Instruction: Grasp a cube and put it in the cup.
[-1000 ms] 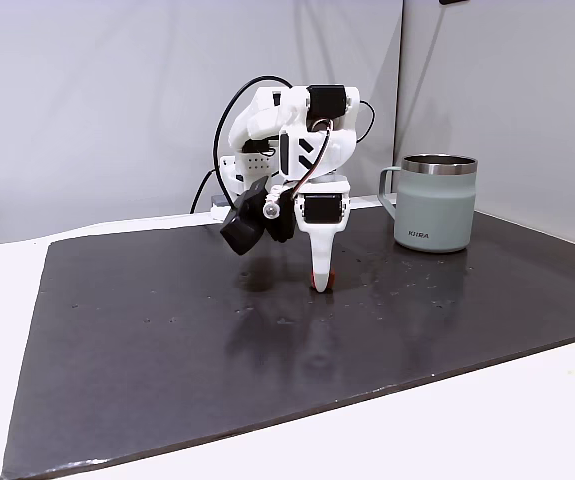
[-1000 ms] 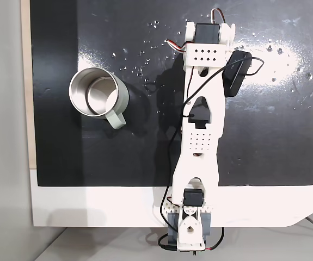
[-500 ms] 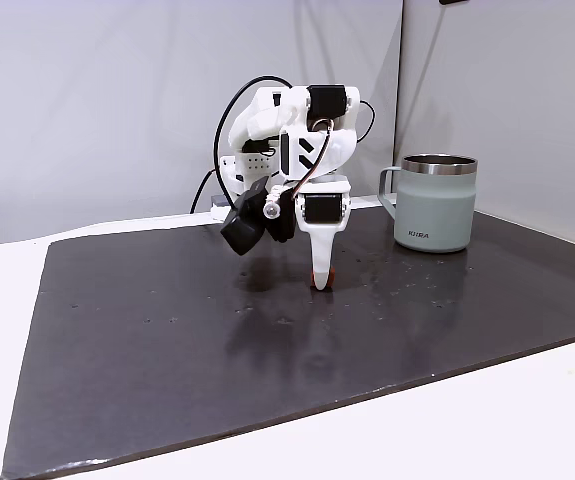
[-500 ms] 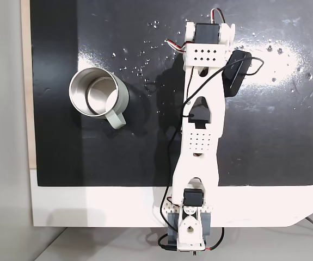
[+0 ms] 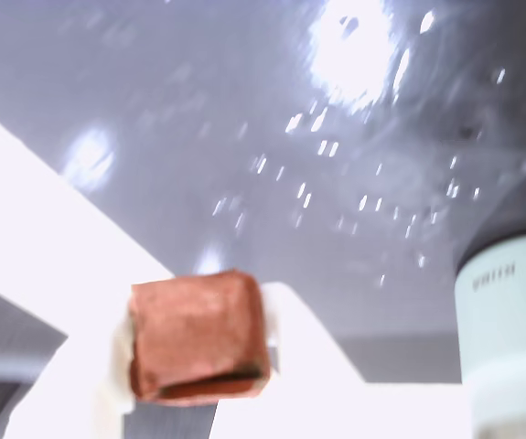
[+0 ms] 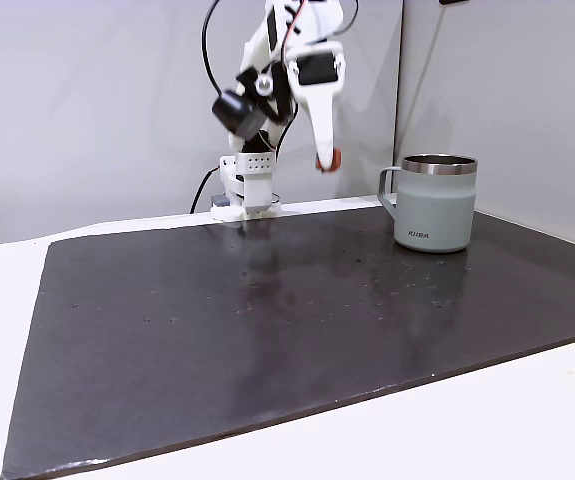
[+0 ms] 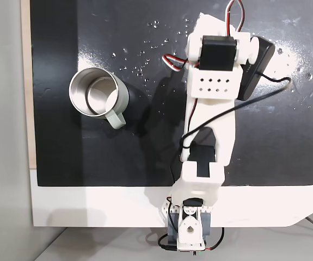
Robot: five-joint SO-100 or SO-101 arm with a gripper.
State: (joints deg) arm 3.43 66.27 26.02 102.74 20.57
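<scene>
The small reddish-brown cube (image 5: 198, 337) fills the lower left of the wrist view, pinched between the white fingers (image 5: 285, 322) of my gripper (image 5: 198, 346), which is shut on it. In a fixed view from the side, the gripper (image 6: 324, 157) holds the cube (image 6: 328, 161) high above the mat, left of the cup (image 6: 437, 205) and about level with its rim. The cup is a pale grey-green mug with a steel rim, standing upright with its handle toward the arm. From above, the cup (image 7: 96, 99) stands open-mouthed to the left of the arm's wrist (image 7: 217, 68).
A black mat (image 6: 267, 320) covers most of the white table (image 6: 527, 420). The arm's base (image 6: 247, 190) stands at the mat's back edge. A black wrist camera (image 6: 235, 112) hangs off the arm. Grey wall panels stand behind.
The arm has risen from the mat, carrying the cube from the surface up to about the height of the cup's rim. The cup has stayed put.
</scene>
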